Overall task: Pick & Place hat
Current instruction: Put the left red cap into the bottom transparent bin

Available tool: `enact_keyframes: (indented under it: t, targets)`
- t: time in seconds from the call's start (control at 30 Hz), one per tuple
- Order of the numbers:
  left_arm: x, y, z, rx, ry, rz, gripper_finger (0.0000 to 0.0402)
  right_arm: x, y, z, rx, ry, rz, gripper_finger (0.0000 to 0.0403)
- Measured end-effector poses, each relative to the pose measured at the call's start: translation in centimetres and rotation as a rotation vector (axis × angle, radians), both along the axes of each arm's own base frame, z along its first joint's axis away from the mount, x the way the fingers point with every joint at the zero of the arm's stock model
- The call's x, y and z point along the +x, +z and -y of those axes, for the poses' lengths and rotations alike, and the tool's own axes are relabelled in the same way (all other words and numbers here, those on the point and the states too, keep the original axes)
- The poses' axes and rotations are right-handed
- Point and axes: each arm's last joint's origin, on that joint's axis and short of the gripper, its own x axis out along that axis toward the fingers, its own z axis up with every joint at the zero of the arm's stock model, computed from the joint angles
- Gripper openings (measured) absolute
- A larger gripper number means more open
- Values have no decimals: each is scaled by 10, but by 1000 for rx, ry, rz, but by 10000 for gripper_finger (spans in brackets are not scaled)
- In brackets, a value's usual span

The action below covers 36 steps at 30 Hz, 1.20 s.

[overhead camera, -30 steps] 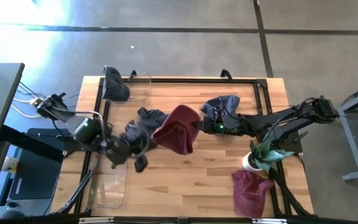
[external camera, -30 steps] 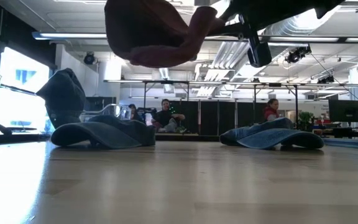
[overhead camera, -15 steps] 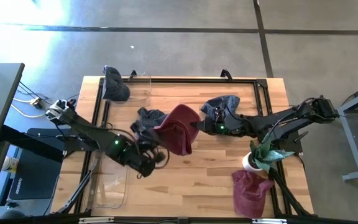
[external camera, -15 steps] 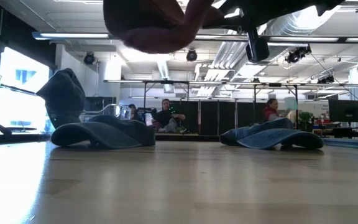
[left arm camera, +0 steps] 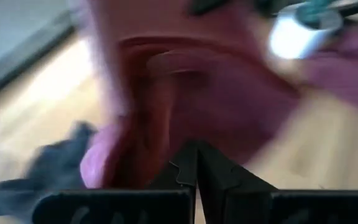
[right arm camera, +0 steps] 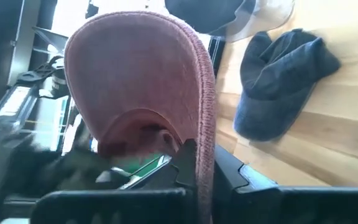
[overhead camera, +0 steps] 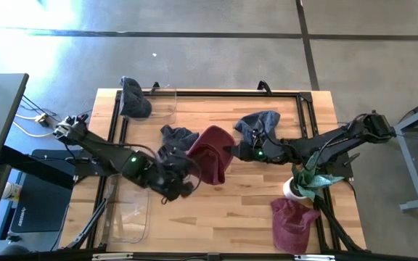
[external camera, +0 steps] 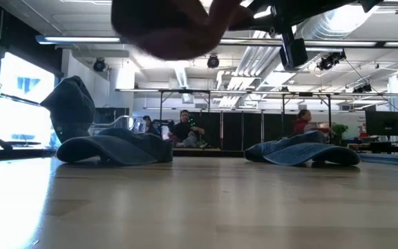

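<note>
The red hat (overhead camera: 210,153) hangs in the air above the middle of the table (overhead camera: 223,210), pinched at its edge by the right gripper (overhead camera: 232,151), whose fingers are closed on it. Just beside the hat, the left gripper (overhead camera: 182,187) is closed on nothing. Farther back, one blue hat (overhead camera: 174,136) lies on the table, and another blue hat (overhead camera: 258,123) lies near the far edge.

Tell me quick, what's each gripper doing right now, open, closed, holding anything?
Left gripper: closed, empty, right by the red cap.
Right gripper: closed on the red cap's edge, holding it above the table.
</note>
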Motion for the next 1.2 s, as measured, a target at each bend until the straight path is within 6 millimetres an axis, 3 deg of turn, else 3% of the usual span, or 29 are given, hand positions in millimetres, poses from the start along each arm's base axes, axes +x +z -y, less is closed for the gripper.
enact_keyframes:
  t: [0.1, 0.23, 0.43, 0.6, 0.93, 1.07, 1.2]
  targets:
    - [-4, 14, 16, -57, -60, 64, 0, 0, -1, 1, -6, -21, -8, 13]
    - [-4, 14, 22, -60, -72, 100, 0, 0, -1, 1, -9, -28, -13, 7]
    - [11, -11, 15, -10, -29, 60, 0, 0, -1, 1, 12, -28, -3, 11]
    - [18, -23, 32, 282, -70, 89, 0, 0, 0, 1, 27, -35, 10, 5]
    - [59, -62, 23, 307, -72, 26, 0, 1, 11, 1, 7, -43, 113, 6]
    - [62, -50, 28, 255, -163, 25, 0, 1, 9, 0, 9, -15, 93, 10]
    - [38, -2, 37, 182, -237, 137, 0, 1, 5, 0, 2, 7, 47, 5]
